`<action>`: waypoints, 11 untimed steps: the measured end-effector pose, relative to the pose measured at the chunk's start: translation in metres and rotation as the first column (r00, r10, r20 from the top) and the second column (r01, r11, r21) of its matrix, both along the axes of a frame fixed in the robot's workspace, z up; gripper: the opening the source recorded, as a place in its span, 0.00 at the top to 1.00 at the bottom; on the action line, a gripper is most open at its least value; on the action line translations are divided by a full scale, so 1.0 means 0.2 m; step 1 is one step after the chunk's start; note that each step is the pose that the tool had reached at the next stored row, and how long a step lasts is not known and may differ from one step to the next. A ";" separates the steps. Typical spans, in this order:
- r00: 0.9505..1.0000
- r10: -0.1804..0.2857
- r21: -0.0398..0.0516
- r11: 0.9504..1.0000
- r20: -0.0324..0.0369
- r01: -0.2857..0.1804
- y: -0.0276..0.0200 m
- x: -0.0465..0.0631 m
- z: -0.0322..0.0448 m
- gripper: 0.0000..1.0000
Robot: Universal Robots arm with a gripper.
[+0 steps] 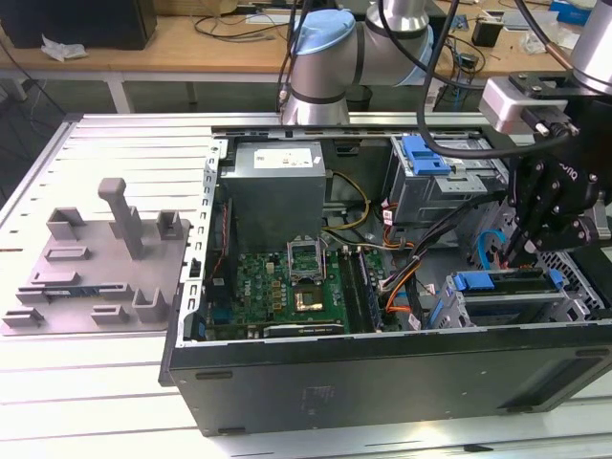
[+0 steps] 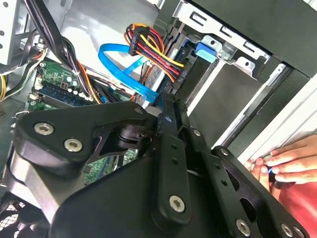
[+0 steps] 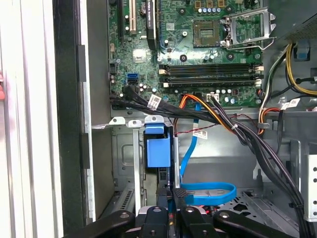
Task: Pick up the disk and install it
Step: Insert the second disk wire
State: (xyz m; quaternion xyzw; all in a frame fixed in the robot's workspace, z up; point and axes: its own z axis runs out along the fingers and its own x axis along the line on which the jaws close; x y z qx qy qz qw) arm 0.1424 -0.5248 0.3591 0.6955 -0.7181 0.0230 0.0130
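Blue rail marks the disk (image 1: 502,281); it sits at the drive-cage end of the case (image 1: 382,373), on the far side from the motherboard (image 1: 287,282); in the first wrist view the disk (image 3: 157,151) shows edge-on, standing in a slot between the cage's metal rails, so it looks partly seated in the bay, not yet fully home as far as I can judge.

Gripper (image 1: 512,256) hangs over that same end of the case; in both wrist views the fingers are drawn narrow, and the gripper (image 3: 169,196) appears pinched on the disk's thin rear edge; gripping the edge likely keeps the fingers clear of the cage walls while the disk slides along the rails; gripper (image 2: 166,106) meets a sliver of blue at its tips.

Blue flat cable (image 3: 208,193) loops on the case floor just beside the slot; bundled wires run over it toward the motherboard; snag risk if the disk drifts sideways.

A person's hands are beyond the outer rim of the case, holding a small object.

Grey fixture plate (image 1: 86,277) lies on the surface (image 1: 96,402) outside the case, past its motherboard end, no disk on it.
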 end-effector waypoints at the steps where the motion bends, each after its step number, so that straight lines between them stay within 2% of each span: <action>1: 1.000 0.001 0.000 1.000 0.000 -0.001 -0.003 0.00 0.000 0.84; 11: 1.000 0.006 0.000 1.000 0.000 -0.006 -0.010 0.00 0.000 0.84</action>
